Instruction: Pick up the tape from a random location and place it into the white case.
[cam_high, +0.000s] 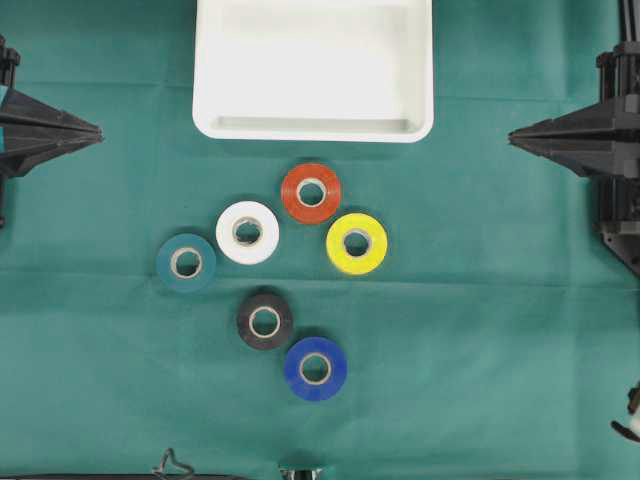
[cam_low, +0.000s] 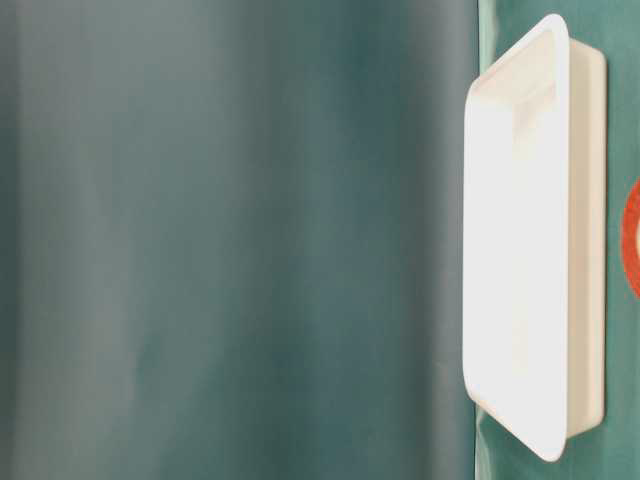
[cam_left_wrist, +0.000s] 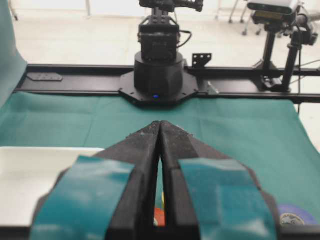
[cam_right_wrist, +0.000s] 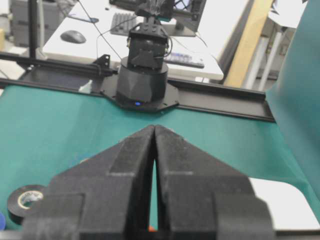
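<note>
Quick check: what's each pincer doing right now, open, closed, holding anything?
Left pincer: closed, holding nothing.
Right pincer: closed, holding nothing.

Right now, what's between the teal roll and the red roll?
The white roll lies between the teal roll and the red roll, close beside both; overhead view shows it.

Six tape rolls (cam_high: 272, 275) lie clustered just below the white case (cam_high: 313, 126).
</note>
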